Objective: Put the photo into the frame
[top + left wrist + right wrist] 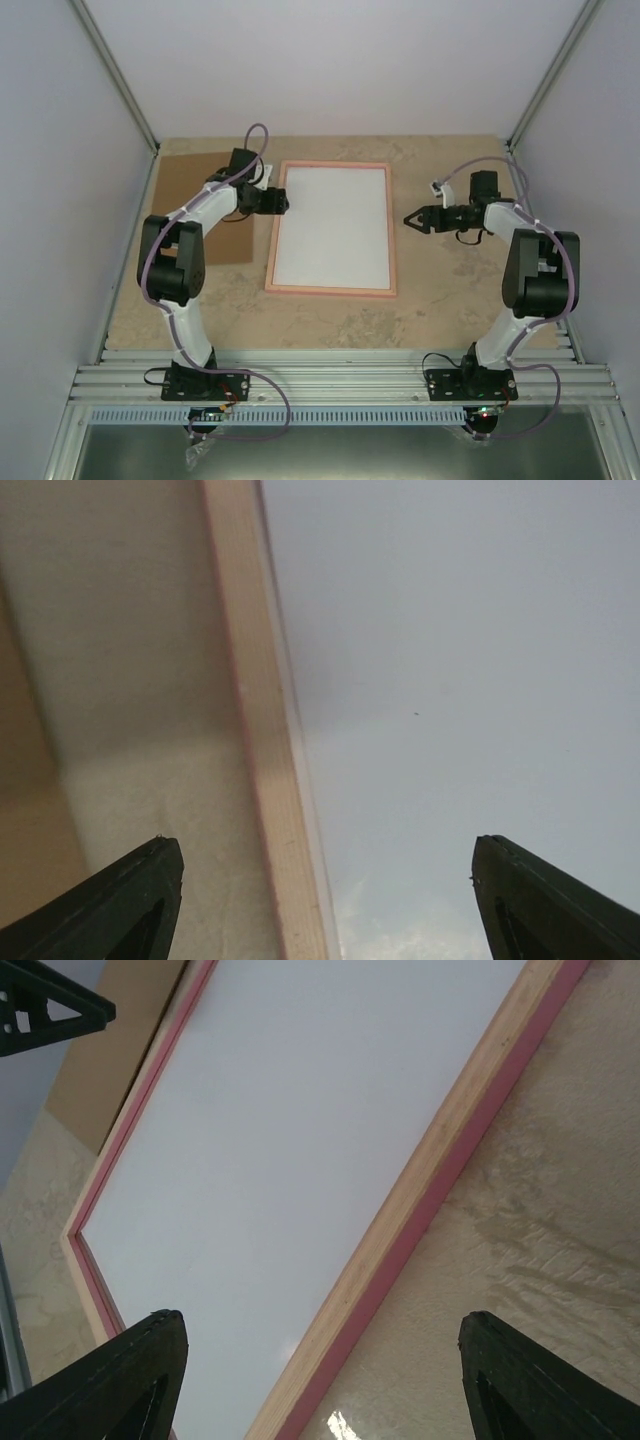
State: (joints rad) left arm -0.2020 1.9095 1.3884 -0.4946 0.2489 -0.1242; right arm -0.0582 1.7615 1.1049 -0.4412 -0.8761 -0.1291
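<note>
The pink frame (392, 230) lies flat in the middle of the table. Inside its rim lies the photo (332, 228), plain white side up and filling the opening. My left gripper (284, 203) hovers over the frame's left edge, open and holding nothing. In the left wrist view its fingers straddle the frame's rim (260, 730) and the photo (450, 680). Just right of the frame, my right gripper (408, 221) is open and empty. The right wrist view shows the frame's right rim (440, 1170) and the photo (300, 1140) between its fingers.
A plain brown backing board (185, 190) lies at the left of the table, partly under the left arm; it also shows in the right wrist view (130, 1050). Grey walls close in the table at the back and on both sides.
</note>
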